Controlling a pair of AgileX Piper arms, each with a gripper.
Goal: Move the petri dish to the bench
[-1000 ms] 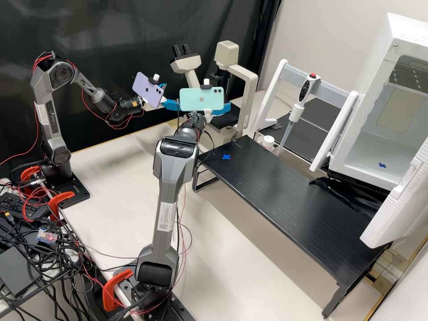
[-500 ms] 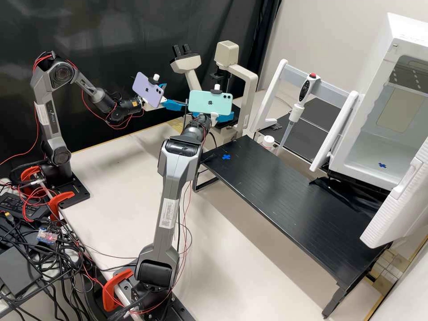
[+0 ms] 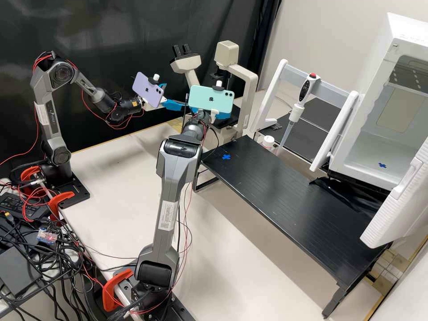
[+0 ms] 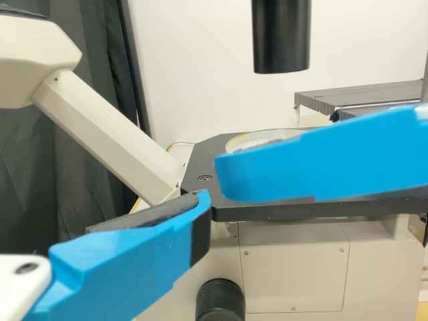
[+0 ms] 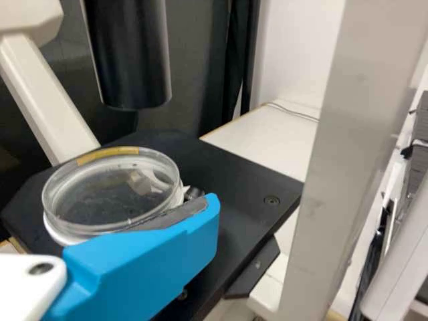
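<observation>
Though wide, the right hand (image 3: 225,116) just beside the petri dish (image 5: 110,192) on the black stage (image 5: 235,179).

Quick layout for you: the microscope (image 3: 250,89) is just ahead of your right gripper (image 3: 224,117), petri dish (image 5: 110,194) over its stage (image 5: 241,174), right beside that gripper. Your counter (image 3: 285,200) sits to the gripper's right, pipette stand (image 3: 334,89) behind.

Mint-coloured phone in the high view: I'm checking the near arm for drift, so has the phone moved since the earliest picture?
Yes, the mint-coloured phone is farther right in the high view, nearer the microscope's pale upright post.
</observation>
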